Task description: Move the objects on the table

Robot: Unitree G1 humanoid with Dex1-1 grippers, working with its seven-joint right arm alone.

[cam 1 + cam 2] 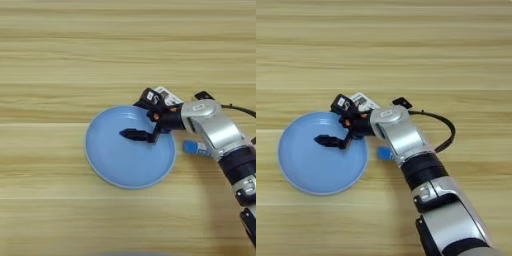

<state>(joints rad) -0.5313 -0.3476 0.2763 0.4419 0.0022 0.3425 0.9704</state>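
1. Left eye view: counter point(60, 45) is filled w/ wood grain; no risk is seen there, but edges are out of shot.
2. Plate point(125, 160) lies near centre; it could be shoved or tipped if the arm drops on its rim.
3. Claw point(331, 137) is held over the plate's right part; it is open and gripping nothing.
4. Remote point(362, 101) is half hidden behind the wrist, just beside the plate; it could be knocked.
5. Tube point(192, 148) is partly covered by the forearm; a roll is judged likely if brushed.
6. Gadget point(401, 103) sits by the cable; snagging is poss.
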